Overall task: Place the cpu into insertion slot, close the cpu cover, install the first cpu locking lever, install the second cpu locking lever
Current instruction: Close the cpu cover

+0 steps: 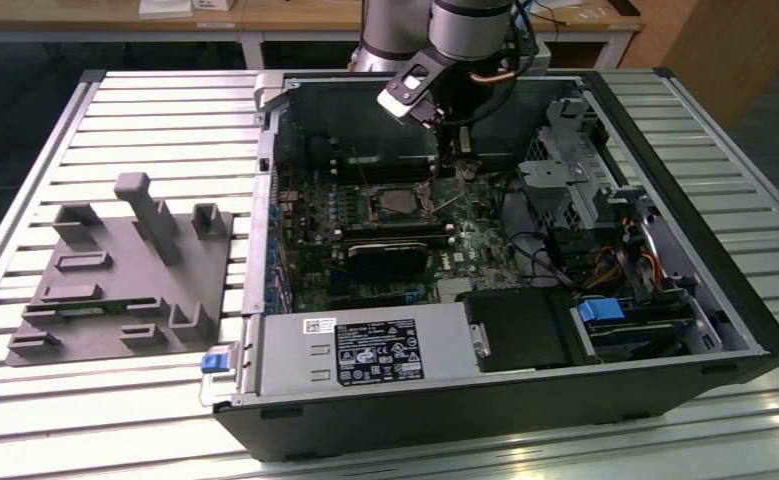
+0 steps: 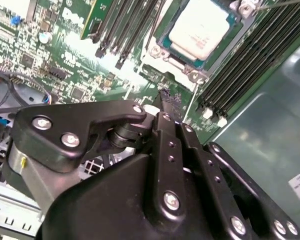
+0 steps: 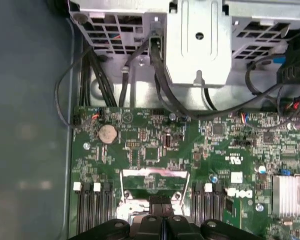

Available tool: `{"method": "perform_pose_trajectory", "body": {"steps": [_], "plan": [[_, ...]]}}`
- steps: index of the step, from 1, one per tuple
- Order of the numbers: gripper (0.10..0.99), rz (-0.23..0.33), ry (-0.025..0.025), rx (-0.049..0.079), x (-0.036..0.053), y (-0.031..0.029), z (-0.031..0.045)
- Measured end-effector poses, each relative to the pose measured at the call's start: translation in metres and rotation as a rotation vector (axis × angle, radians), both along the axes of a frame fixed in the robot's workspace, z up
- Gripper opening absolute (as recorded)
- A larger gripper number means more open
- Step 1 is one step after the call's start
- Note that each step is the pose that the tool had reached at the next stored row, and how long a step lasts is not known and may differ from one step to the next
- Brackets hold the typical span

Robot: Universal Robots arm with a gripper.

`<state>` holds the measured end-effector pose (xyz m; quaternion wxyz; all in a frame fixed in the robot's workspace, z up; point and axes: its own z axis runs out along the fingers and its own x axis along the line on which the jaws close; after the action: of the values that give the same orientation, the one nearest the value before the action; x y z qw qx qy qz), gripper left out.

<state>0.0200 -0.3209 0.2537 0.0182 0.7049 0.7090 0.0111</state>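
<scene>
Open computer case [image 1: 709,250] on a slatted worktop [image 1: 136,110] in the exterior view, a grey fixture [image 1: 122,270] at its nine o'clock. The cpu [image 2: 200,27] lies seated in the slot [image 1: 396,203], its green edges bare, so the cover [image 3: 152,173] looks not yet down. My jaws, pressed together on nothing, hang at the slot's one o'clock, set, I judge, for nudging rather than gripping.

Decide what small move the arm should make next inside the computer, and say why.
Probably press the cover down over the chip. The chip already sits in its socket, the cover seems tilted up, and the shut gripper hovers right beside it.
</scene>
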Motion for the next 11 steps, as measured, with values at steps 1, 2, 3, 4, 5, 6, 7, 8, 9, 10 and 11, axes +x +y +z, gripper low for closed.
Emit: {"method": "perform_pose_trajectory", "body": {"steps": [1,2,3,4,5,6,7,8,9,10,11], "plan": [[0.106,0.0,0.0003,0.0,0.0017,0.0005,-0.0001],[0.106,0.0,0.0006,-0.001,0.0033,0.0012,-0.0001],[0.106,0.0,0.0008,-0.002,0.0043,0.0021,-0.0001],[0.106,0.0,0.0009,-0.002,0.0054,0.0029,-0.0002],[0.106,0.0,0.001,-0.004,0.0063,0.0036,-0.0002],[0.106,0.0,0.001,-0.005,0.0072,0.0043,-0.0002],[0.106,0.0,0.0011,-0.006,0.0081,0.0048,-0.0003],[0.106,0.0,0.0011,-0.006,0.0091,0.0054,-0.0003],[0.106,-0.001,0.0011,-0.009,0.0103,0.0059,-0.0003],[0.106,-0.001,0.0011,-0.012,0.0115,0.0063,-0.0003],[0.106,-0.002,0.0013,-0.013,0.0129,0.0064,-0.0003]]}}
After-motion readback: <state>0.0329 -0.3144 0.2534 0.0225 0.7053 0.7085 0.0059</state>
